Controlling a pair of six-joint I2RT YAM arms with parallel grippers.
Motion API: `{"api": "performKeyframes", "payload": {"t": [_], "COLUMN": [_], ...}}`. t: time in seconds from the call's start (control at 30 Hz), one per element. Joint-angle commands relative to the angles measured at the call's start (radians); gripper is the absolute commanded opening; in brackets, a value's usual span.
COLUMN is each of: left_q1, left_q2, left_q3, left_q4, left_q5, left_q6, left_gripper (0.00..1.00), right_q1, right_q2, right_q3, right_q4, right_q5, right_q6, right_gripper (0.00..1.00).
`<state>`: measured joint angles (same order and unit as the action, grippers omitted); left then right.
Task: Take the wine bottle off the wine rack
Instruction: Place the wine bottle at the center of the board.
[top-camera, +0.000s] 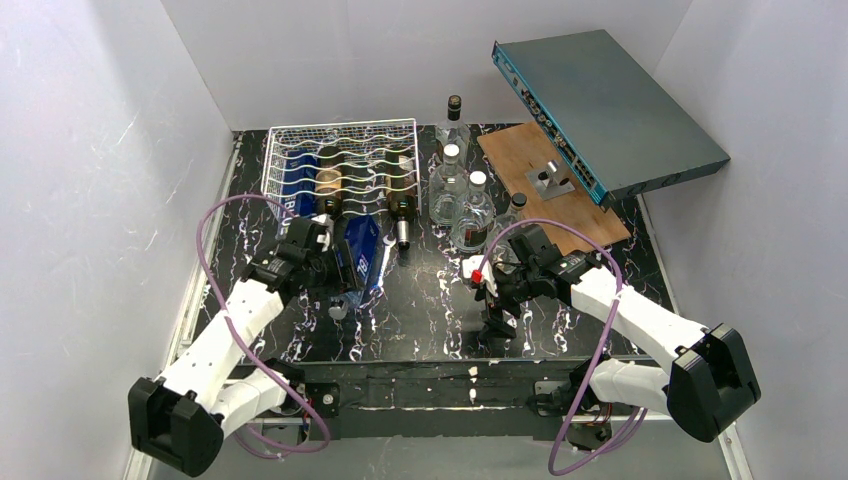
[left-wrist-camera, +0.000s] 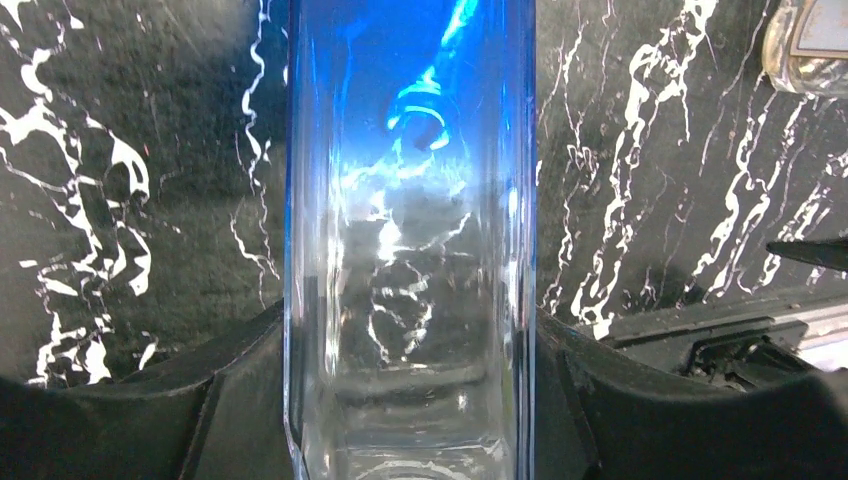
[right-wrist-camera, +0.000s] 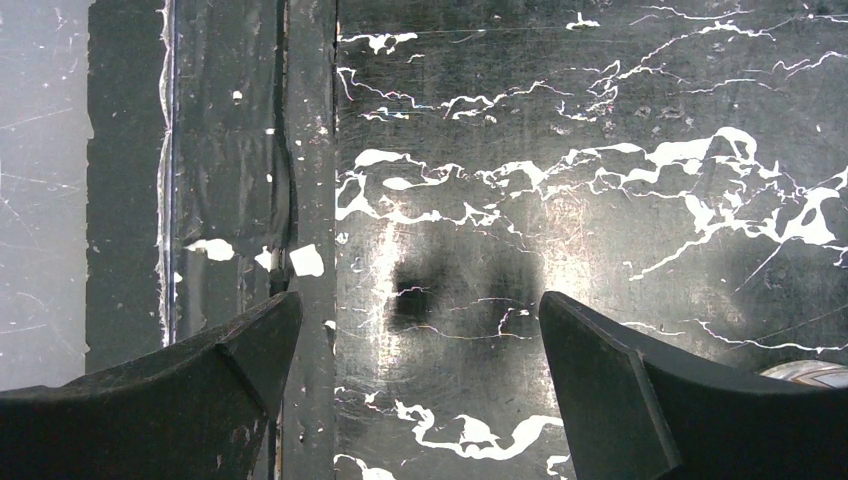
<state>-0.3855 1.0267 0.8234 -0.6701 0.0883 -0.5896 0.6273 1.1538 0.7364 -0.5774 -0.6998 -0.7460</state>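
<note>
**Entry: removal of bottle from rack, status of work**

- **Wine rack**: a silver-white wire basket, recorded at the upper left-centre of the top view on the black marbled table. Other bottles were noted lying in its wavy rows. Two brown bottles were seen protruding past the rack's lower edge.
- **Wine bottle**: blue, square-sided glass, located just below the rack's lower edge in the top view, left of centre. It was judged to be clear of the wire. Whether it was raised off the table or resting on it could not be told.
- **Left gripper**: recorded as partly closed, with both fingers pressed against the flat sides of the wine bottle. The bottle filled the middle of the left wrist view from top to bottom.
- **Right gripper**: recorded as spread wide, with nothing between the fingers and only bare table seen beneath. It was placed right of centre in the top view, well apart from the rack.
- **Also listed:** clear glass bottles standing just right of the rack, and a wooden board and a teal flat box at the upper right.
- **Progress:** the withdrawal from the rack was judged done, or very nearly so. By estimate, the bottle was left to be set down on open table and released.
</note>
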Motion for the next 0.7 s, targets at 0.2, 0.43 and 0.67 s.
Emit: {"api": "performKeyframes", "payload": {"t": [0.2, 0.43, 0.67], "left_q1": [-0.003, -0.003, -0.003], "left_q2": [-0.182, -0.253, -0.27], "left_q3": [-0.019, 0.017, 0.097], "left_q4": [-0.15, -0.286, -0.393], "left_q5": [0.092, 0.121, 0.152], "left_q6": [-0.101, -0.111, -0.092], "left_gripper": [0.0, 0.0, 0.0], "right_q1": [-0.002, 0.012, 0.096], "right_q2": [-0.012, -0.007, 0.071], "right_q3": [-0.014, -0.012, 0.057], "right_q4": [-0.035, -0.036, -0.119], "right_q5": [-0.084, -0.078, 0.017], "right_q6": [-0.054, -0.062, -0.261], "right_gripper": [0.98, 0.98, 0.99]}}
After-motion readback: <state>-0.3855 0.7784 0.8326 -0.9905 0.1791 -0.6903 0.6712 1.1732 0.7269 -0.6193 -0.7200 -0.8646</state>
